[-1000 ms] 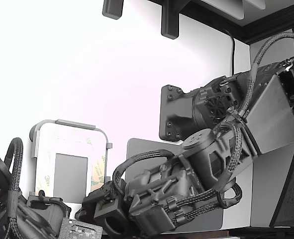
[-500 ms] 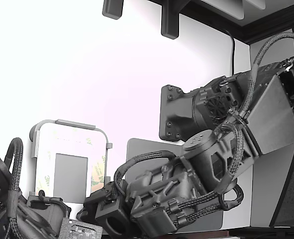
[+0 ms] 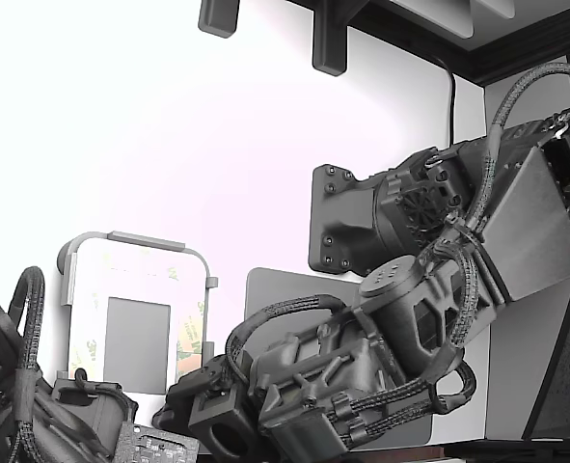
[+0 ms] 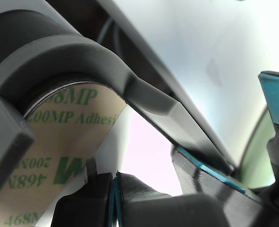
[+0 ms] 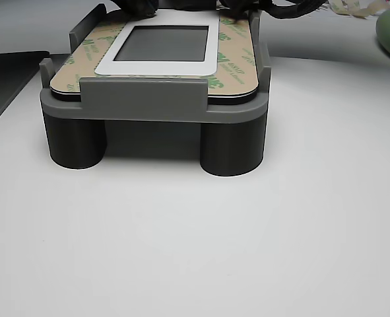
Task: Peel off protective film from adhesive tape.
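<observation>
Closing on the protective film [image 4: 59, 142] at the grey fixture's [image 5: 148, 99] five-o'clock corner, my gripper [image 4: 186, 170], jaws shut, should, I judge, pinch only the liner's edge before peeling.

In the exterior view the arm [image 3: 362, 376] covers the lower end of the protective film [image 3: 190, 333], and the pincer's tips are hidden behind its own body beside the grey holder [image 3: 135, 241]. The wrist view cuts the film's green print off at the holder's rim. The adhesive tape under the film cannot be seen.
</observation>
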Motion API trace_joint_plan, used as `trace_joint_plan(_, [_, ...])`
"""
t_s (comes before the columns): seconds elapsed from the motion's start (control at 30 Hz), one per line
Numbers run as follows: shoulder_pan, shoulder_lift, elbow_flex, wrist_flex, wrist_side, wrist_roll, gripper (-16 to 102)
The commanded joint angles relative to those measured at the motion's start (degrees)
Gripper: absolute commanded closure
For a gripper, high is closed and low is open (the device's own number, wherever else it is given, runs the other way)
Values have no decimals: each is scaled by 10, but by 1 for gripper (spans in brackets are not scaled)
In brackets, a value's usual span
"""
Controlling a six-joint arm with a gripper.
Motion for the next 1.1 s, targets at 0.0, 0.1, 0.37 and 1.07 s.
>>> trace_joint_plan(0.0, [-4,19,-19,-1,1,-3,97])
trace_joint_plan(0.1, [-4,19,-19,-1,1,-4,97])
trace_joint_plan(0.37, [-5,19,-19,-2,2,-12,97])
trace_joint_plan(1.07, [-12,18,-20,-6,1,-34,97])
